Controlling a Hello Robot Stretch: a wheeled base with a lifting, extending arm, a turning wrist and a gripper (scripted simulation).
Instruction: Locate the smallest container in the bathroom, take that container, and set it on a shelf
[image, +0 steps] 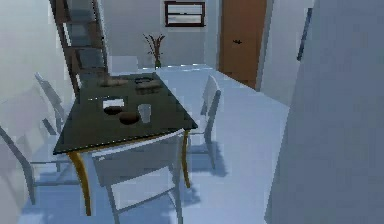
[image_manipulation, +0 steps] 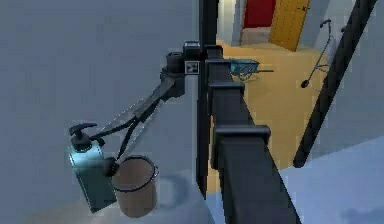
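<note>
Apparently the grasp is in hand. In the arm side view the hand (image_manipulation: 112, 150) reaches to 8 o'clock, its fingers ending by one teal pump bottle (image_manipulation: 88, 175). One brown cup (image_manipulation: 133, 188) sits just beside it at 7 o'clock. Whether the hand has hold of either cannot be told. The next move likely calls for a clean lift, then a drive to the one tall shelf unit (image: 80, 35), at 11 o'clock in the forward view, beyond one dark dining table (image: 90, 130).
</note>
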